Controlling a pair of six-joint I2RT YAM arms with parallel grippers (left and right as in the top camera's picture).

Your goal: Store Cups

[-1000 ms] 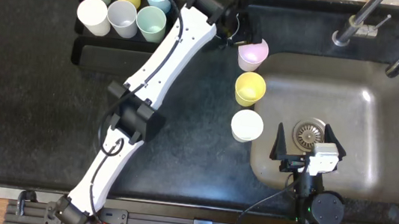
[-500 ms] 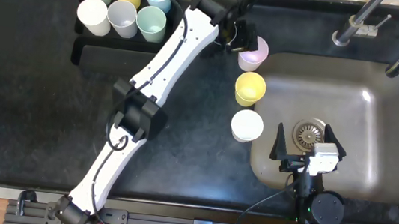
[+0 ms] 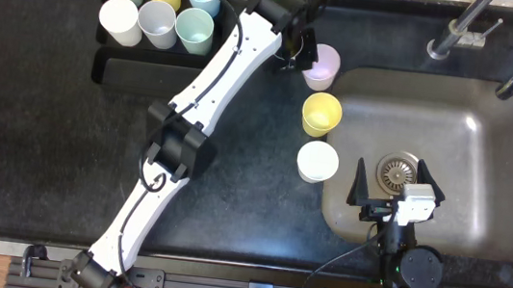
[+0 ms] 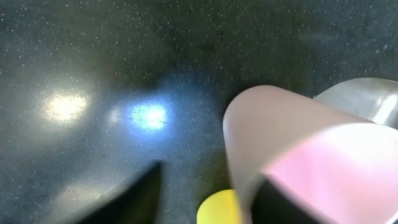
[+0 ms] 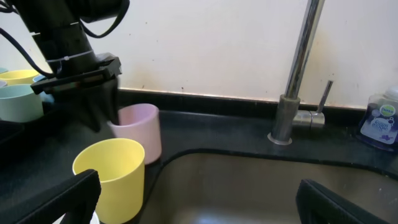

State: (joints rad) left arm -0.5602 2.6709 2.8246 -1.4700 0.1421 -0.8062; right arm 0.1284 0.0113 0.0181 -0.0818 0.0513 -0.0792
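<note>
Top view first: my left arm [image 3: 215,81] stretches from the near edge of the counter [image 3: 25,137] up to the far left corner of the sink [image 3: 491,122]. The left gripper [image 3: 303,52] sits right against the pink cup [image 3: 324,67], which stands on the counter just beside that corner. From up here I can't tell if it's actually pinching the cup or only next to it. The yellow cup [image 3: 321,114] and the white cup [image 3: 317,161] line up along the sink's left rim, closer to the near edge. Six cups [image 3: 157,19] sit in the black tray [image 3: 148,74] at the counter's far left corner. The right gripper [image 3: 396,175] hangs over the sink by the drain [image 3: 395,170], spread wide, with nothing in it.

Left wrist view: the pink cup is very close to the camera, rim and pink inside showing, with a sliver of the yellow cup and the sink's curved rim past it. The grip is no clearer here.

Right wrist view: the pink cup stands upright on the counter with the left gripper up against its tray-facing side, and the yellow cup stands nearer. The faucet [image 5: 301,56] and a soap bottle [image 5: 378,121] stand along the sink's far edge.
</note>
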